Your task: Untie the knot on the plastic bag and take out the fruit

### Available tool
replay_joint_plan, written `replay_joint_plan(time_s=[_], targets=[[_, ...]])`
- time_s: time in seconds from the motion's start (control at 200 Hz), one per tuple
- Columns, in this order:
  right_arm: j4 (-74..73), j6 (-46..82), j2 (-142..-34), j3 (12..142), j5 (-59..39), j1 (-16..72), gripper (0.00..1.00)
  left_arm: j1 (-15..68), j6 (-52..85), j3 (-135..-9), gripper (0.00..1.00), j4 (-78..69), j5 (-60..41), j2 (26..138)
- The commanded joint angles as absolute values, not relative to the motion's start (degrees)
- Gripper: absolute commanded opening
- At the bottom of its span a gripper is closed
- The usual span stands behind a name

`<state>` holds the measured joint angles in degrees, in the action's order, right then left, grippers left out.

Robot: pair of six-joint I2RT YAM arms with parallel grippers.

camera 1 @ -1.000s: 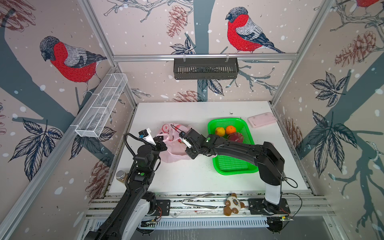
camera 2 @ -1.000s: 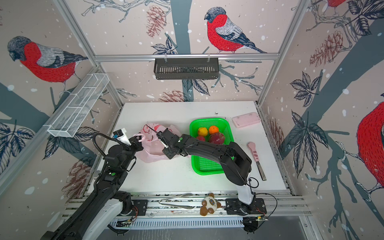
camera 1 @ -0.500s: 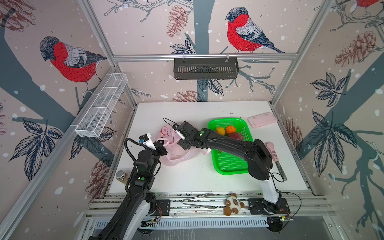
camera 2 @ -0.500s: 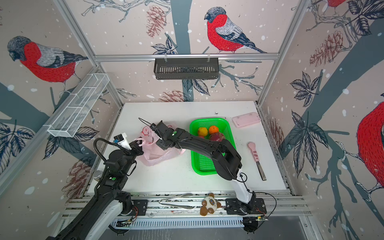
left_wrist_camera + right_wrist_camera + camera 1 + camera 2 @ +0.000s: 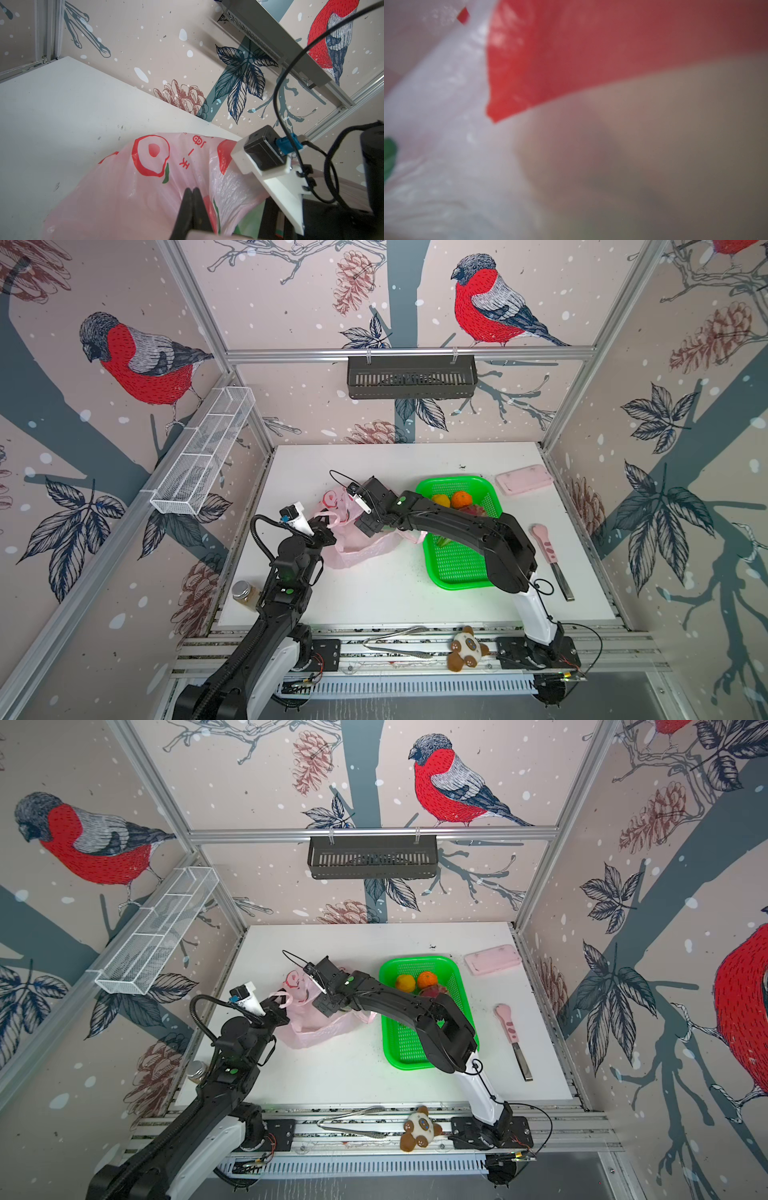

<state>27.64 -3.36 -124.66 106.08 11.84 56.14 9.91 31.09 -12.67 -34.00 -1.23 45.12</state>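
bag (image 5: pixel 358 546): lay slack and crumpled on table (image 5: pixel 374 605) in both top views, just left of basket (image 5: pixel 457 584), well apart from case (image 5: pixel 524 485) at back right. showed red fruit rings and green leaves on pink film in left wrist view. left gripper (image 5: pixel 324 529): pressed together, pinching a pink handle loop at bag's near left edge. right gripper (image 5: pixel 362 527): reached across from right, over basket, and sat buried in bag's top; spread or pressed together, could not tell, fingers hidden by plastic, right wrist view filled with blurred pink and red film. fruit (image 5: pixel 452 501): sat at far end of basket, outside bag; yellow citrus (image 5: pixel 441 500) and orange citrus (image 5: pixel 461 499) side by side, dragon fruit (image 5: pixel 474 512) just beside them, partly under right arm. knife (image 5: pixel 550 549): lay right of basket, well apart from bag.
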Motion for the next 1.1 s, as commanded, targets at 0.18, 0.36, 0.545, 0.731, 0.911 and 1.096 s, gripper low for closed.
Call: replay_joint_plan(time_s=[0.18, 0.36, 0.545, 0.731, 0.911, 1.096], targets=[[24.67, -3.61, -126.14, 108.23, 5.08, 54.08, 0.99, 9.84, 29.71, -14.08, 0.0, -43.67, -0.31, 48.6], [24.79, -3.69, -127.49, 109.89, 2.45, 52.93, 0.99, 9.89, 29.45, -15.92, 0.0, -45.36, 0.0, 51.51], [24.81, -4.03, -128.83, 110.48, 0.56, 52.12, 0.99, 9.84, 29.18, -17.5, 0.0, -46.13, -0.25, 54.23], [24.33, -4.04, -129.59, 110.57, -0.47, 51.34, 0.99, 9.84, 29.35, -18.02, 0.0, -47.09, -0.78, 56.39], [24.39, -4.0, -130.36, 111.27, -2.78, 50.45, 0.99, 9.93, 29.18, -18.27, 0.0, -47.66, -0.88, 57.97], [24.83, -3.78, -131.52, 112.64, -6.27, 49.39, 0.99, 10.02, 29.17, -18.45, 0.0, -48.58, -1.23, 59.79]])
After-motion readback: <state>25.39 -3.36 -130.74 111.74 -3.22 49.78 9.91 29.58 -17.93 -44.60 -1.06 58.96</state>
